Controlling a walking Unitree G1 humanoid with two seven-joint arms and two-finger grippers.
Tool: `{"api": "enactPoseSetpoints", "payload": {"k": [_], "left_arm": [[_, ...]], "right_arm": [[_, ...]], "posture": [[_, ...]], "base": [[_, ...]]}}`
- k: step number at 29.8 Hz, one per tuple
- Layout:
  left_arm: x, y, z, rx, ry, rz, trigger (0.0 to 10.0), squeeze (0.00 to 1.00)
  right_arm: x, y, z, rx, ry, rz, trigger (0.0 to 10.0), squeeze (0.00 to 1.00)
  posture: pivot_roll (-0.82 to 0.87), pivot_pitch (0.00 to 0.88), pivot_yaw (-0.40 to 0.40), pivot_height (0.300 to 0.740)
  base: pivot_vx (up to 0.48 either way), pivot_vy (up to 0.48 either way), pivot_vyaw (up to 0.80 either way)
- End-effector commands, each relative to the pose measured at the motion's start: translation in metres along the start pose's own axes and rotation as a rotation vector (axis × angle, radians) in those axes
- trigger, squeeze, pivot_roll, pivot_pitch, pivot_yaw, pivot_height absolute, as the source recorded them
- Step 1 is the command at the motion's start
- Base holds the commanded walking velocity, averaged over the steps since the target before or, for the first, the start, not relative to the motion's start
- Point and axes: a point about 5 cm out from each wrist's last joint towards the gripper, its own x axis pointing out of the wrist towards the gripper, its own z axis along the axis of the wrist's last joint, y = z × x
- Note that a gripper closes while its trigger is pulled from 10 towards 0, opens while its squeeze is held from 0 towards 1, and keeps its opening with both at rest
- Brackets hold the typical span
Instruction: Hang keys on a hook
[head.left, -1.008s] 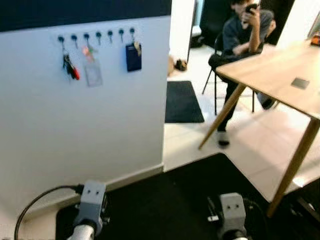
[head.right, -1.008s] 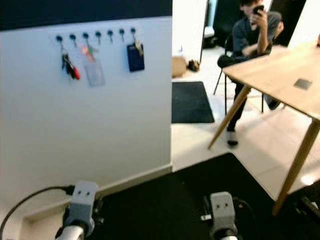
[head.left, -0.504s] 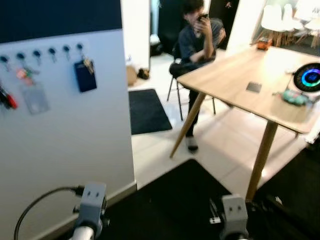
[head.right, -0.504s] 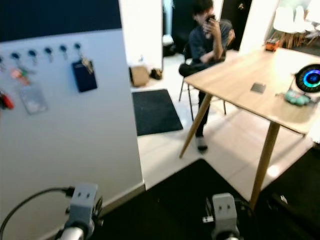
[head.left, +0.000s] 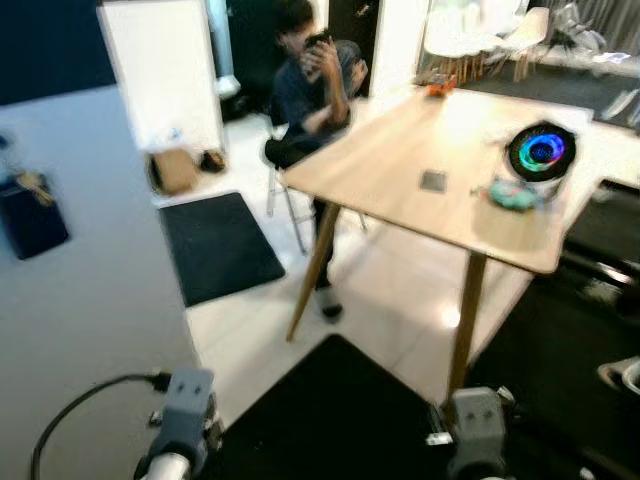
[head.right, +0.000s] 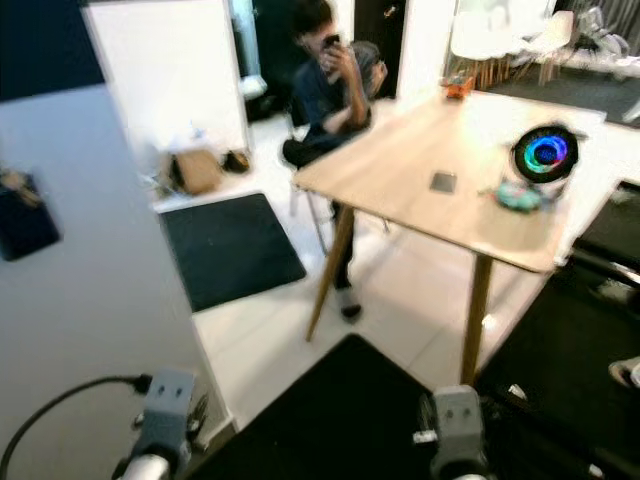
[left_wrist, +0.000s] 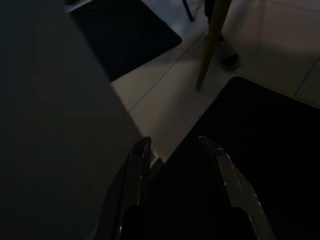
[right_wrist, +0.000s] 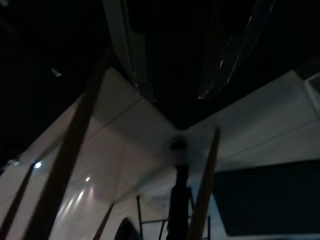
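Room: tiled floor with dark mats; a person (head.left: 312, 90) sits behind a wooden table (head.left: 400, 180).
Keys: likely the teal object (head.left: 513, 196) on the table's right end — blurred, unsure.
Direction: upper right, well apart; right gripper (right_wrist: 175, 75) nearer.
Grippers: both low — right and left gripper (left_wrist: 172, 165) parted, empty.
Hooks: mostly out of frame.

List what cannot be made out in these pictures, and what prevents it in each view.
- Small teal item on the wooden table: blurred in the eye views, identity unclear.
- Dark pouch on the white wall: its hook is blurred at the picture's edge.
- Right wrist view: too dark; its fingers are mere outlines.
- Left gripper: holds nothing visible.
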Motion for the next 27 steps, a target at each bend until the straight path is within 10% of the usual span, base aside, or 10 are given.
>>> {"api": "enactPoseSetpoints", "payload": {"k": [1, 20, 27], "left_arm": [[-0.002, -0.001, -0.006, 0.009, 0.023, -0.005, 10.0, 0.00], [0.002, 0.001, 0.003, -0.008, -0.004, 0.009, 10.0, 0.00], [0.014, 0.016, 0.068, -0.009, -0.220, 0.020, 10.0, 0.00]], "right_arm": [[-0.003, -0.006, -0.004, -0.009, 0.014, -0.015, 10.0, 0.00], [-0.001, -0.009, 0.001, -0.023, -0.007, -0.023, 10.0, 0.00], [0.016, -0.025, 0.043, -0.041, -0.162, -0.054, 10.0, 0.00]], "posture": [[0.05, 0.119, 0.057, 0.740], [0.05, 0.116, 0.058, 0.740], [0.05, 0.111, 0.057, 0.740]], "base": [[0.352, 0.000, -0.60], [0.355, 0.000, -0.58], [0.353, 0.000, -0.42]]}}
